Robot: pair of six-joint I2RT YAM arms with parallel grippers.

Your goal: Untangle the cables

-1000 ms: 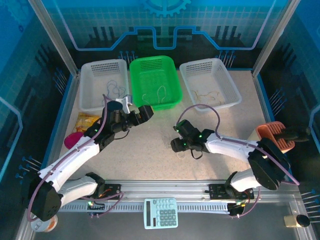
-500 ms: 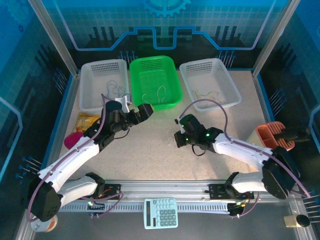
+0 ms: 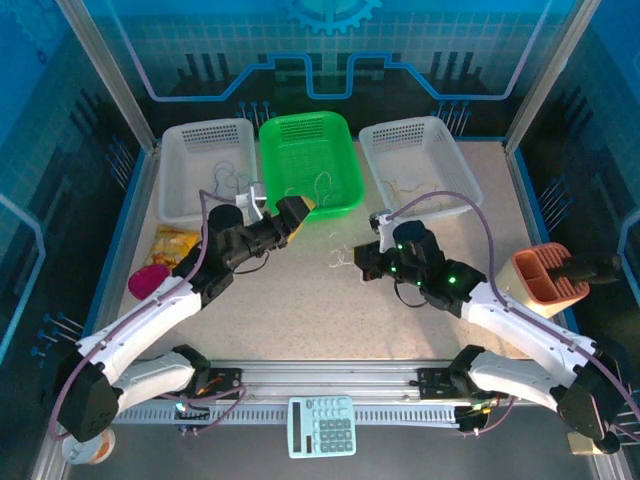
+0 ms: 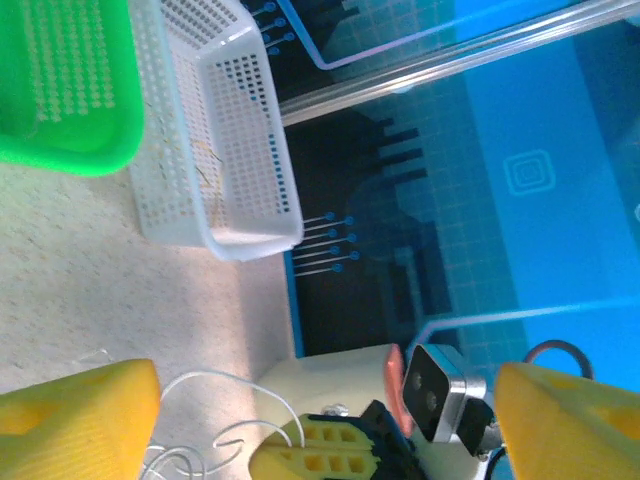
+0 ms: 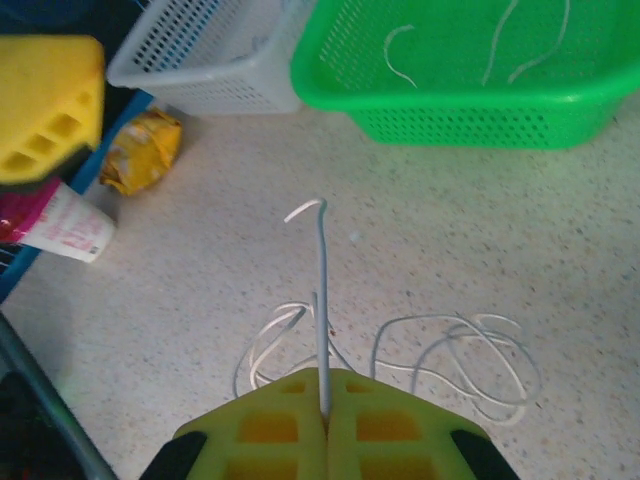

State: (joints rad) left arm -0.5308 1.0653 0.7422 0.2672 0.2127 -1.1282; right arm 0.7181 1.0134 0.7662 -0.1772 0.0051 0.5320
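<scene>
Cables (image 3: 341, 262) lay as a loose whitish tangle on the desk (image 3: 300, 310), near its middle and in front of the green basket (image 3: 347, 160); my right tool (image 3: 362, 262) sat just beside that tangle. In the right wrist view its yellow pads (image 5: 270, 420) were pressed together, clamped on one blue-grey strand (image 5: 322, 280); the strand ran straight out from the pads and ended in a small hook; the whitish loops spread over the desk on either side of it. My left tool (image 3: 292, 214) hung by the near edge of the green basket, apart from the tangle; in the left wrist view its fingers (image 4: 75, 420) stood wide apart. Further cable pieces (image 3: 318, 185) lay inside the green basket; others lay in the left white basket (image 3: 178, 180) and the right white basket (image 3: 460, 175). A yellow packet (image 5: 140, 150) and a pink-and-white cup (image 5: 60, 225) lay at the left side of the desk.
</scene>
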